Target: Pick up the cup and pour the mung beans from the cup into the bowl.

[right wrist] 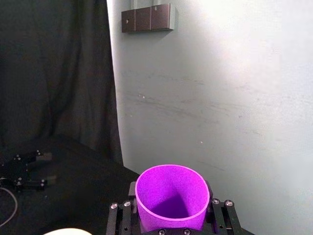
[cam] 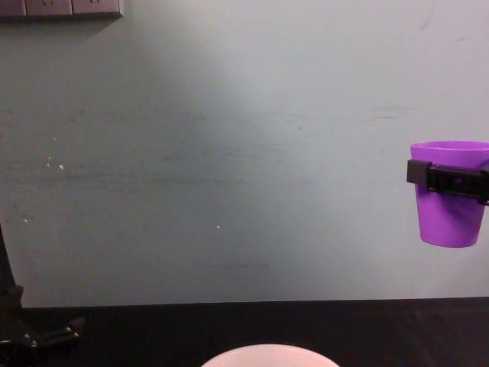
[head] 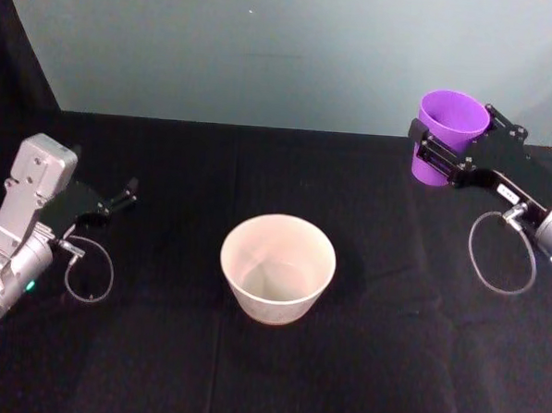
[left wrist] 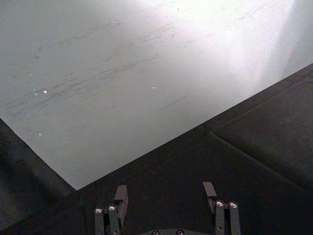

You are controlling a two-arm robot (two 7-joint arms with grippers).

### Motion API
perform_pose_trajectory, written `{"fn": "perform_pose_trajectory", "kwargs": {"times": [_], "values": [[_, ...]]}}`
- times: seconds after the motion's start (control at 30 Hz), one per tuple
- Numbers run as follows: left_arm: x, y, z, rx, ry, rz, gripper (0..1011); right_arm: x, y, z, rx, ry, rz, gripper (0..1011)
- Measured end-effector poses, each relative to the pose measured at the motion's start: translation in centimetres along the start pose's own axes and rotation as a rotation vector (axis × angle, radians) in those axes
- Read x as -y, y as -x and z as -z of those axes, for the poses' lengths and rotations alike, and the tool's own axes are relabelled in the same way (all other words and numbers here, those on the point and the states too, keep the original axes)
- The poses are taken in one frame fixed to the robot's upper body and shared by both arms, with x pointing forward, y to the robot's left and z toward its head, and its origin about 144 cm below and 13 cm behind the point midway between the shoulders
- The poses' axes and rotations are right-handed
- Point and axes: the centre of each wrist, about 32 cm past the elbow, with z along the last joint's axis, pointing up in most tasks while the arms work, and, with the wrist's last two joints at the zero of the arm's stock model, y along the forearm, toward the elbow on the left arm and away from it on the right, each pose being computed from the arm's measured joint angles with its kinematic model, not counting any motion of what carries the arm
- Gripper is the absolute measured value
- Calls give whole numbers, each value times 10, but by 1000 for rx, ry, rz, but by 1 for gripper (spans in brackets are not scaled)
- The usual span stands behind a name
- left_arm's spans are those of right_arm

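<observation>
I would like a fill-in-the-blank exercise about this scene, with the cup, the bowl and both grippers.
The cup is ____ in colour.
The right gripper is shut on the ____.
The left gripper is open and holds ____.
The bowl stands to the robot's ____ of the cup.
Missing words: purple; cup; nothing; left.

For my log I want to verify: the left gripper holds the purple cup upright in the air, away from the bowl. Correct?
No: the head view shows the right gripper holding the cup, upright in the air, away from the bowl. The left gripper is open and empty.
</observation>
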Motion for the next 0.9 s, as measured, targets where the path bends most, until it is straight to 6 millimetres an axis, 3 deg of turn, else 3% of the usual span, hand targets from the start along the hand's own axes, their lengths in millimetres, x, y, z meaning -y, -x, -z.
{"fn": "perform_pose_trajectory", "kwargs": {"times": [0.9], "values": [[0, 0, 0, 0, 0, 0, 1000, 0, 0, 0, 0, 0, 0, 746]]}}
